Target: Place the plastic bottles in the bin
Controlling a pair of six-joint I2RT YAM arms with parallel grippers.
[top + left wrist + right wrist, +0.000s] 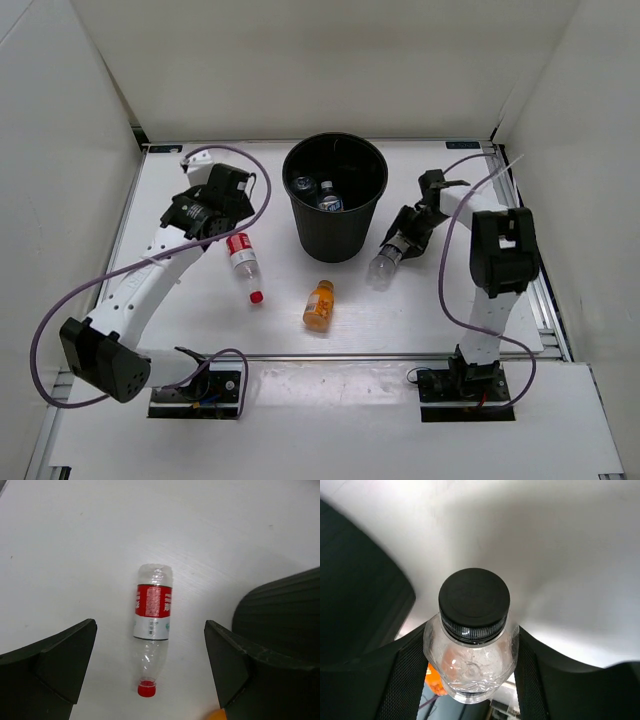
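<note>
1. Right of the bin (335, 235), the right gripper (399, 244) is clamped on a clear bottle (384, 263). In the wrist view its two black fingers (405, 675) press the bottle's shoulders from either side, just below the black cap (474, 600)
2. From above, this clear bottle (470, 655) is tilted, with its bottom end pointing near and left. It sits just beside the bin's wall; whether it touches the table (430, 310) cannot be told
3. On the left side, the left gripper (207, 208) hangs with its jaws spread wide and nothing between them. Its wrist camera looks down past both fingers (65, 655) at the white surface
4. Below that gripper (150, 630) the red-label bottle (152, 630) lies flat on its side, well apart from either finger. From above, this red-label bottle (241, 256) points its red cap (256, 296) toward the near edge
5. Near of the bin, about midway between the arms, the orange bottle (319, 304) lies on the table, a little right of the red cap
6. At the far middle the bin stands upright and open. Two capped bottles (328, 195) rest inside it, toward its left side
</note>
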